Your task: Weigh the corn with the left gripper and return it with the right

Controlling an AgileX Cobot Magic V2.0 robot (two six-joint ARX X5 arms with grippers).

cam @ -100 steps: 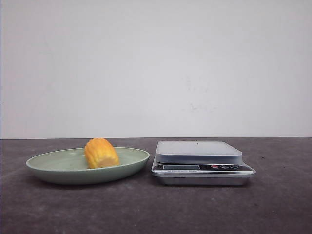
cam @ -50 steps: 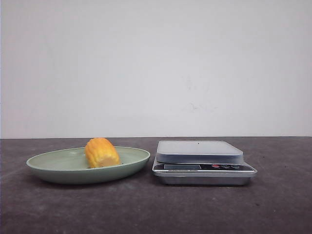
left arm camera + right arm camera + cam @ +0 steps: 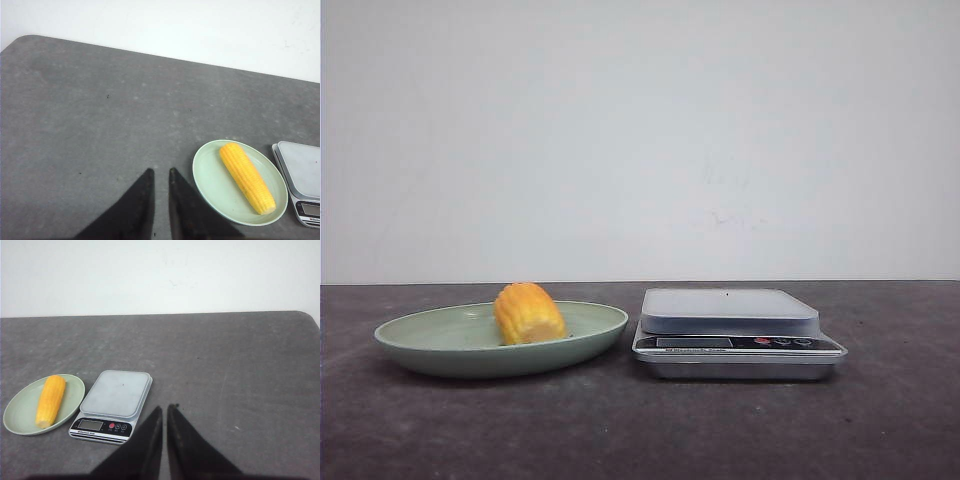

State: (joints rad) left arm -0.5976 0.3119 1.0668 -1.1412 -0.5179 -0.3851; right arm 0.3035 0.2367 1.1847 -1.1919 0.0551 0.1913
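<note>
The corn, a yellow-orange cob, lies in the pale green dish on the left of the table. It also shows in the left wrist view and the right wrist view. Neither gripper shows in the front view. My left gripper hangs high above bare table beside the dish, empty, its jaws nearly together with a narrow gap. My right gripper hangs high above the table beside the scale, empty, its jaws almost touching.
A silver kitchen scale with a bare grey platform stands right of the dish, close to it; it shows in the right wrist view and partly in the left wrist view. The tabletop is dark grey, with a white wall behind.
</note>
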